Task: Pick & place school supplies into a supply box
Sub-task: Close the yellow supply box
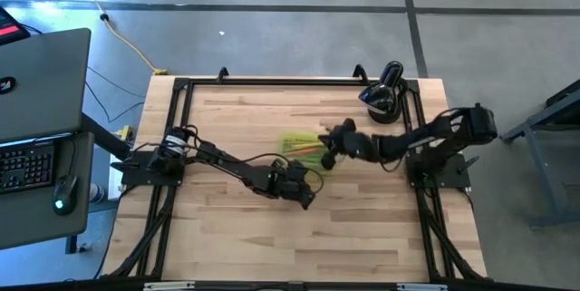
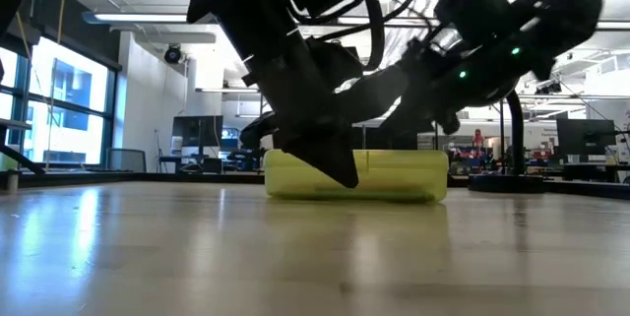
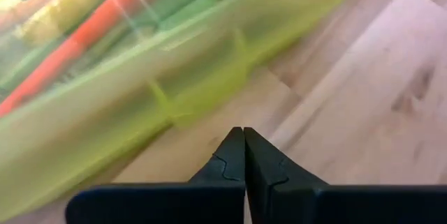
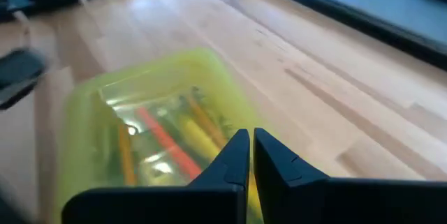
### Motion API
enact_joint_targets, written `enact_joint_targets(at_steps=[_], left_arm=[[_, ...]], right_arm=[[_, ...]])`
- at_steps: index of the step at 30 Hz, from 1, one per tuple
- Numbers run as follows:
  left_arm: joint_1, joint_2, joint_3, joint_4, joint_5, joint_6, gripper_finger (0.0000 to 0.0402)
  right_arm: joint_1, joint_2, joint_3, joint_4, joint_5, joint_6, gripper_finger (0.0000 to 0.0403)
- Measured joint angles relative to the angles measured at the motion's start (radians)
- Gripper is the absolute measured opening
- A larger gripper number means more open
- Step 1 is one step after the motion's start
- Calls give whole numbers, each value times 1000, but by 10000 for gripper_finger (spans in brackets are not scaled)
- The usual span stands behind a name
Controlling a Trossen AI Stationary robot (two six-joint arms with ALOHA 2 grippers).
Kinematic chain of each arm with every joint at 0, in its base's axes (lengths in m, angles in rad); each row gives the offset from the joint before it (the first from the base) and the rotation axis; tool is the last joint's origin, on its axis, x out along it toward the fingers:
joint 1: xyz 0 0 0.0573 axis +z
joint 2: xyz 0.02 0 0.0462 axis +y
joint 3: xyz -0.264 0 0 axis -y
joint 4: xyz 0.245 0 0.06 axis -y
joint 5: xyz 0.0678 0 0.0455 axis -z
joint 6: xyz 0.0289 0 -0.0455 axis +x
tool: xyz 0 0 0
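Yellow-green supply box (image 4: 91, 112) with pens (image 4: 164, 144)

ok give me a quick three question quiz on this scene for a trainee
1. True or false: the box lies on the table with pens inside it.
2. Multiple choice: how are the left gripper's fingers? A) wide open B) shut together, empty C) shut on a pen
3. Short answer: in the high view, which gripper is over the box's right end?

Key
1. True: orange, red and yellow pens show through the box in both wrist views.
2. B: the fingers meet with nothing between them, just short of the box's side.
3. The right gripper, also shut and empty.
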Motion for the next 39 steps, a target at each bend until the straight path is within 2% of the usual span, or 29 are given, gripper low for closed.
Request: enact_joint_targets(at_steps=[7,12,17,23,27,32,34,39], left_arm=[[-10,0,0,5,-15,19,11],[17,0,0,8,-33,41,27],[65,0,0,9,7,61,10],[81,0,0,9,16,82,26],[81,0,0,10,26,94,12],[80,-1,0,11,42,94,19],[60,-13,0,3,37,94,29],[-1,-76,1,-34,0,94,20]], right_arm=[[-186,0,0,-68,-194,31,0],[-226,0,0,-148,-242,42,0],[-230,-2,2,-166,-294,44,0],[-224,-3,2,-177,-321,41,0],[-222,-3,2,-177,-350,37,0],[-213,-3,2,-190,-282,7,0],[-213,-3,2,-199,-253,16,0],[-208,-4,-1,-214,-293,-6,0]])
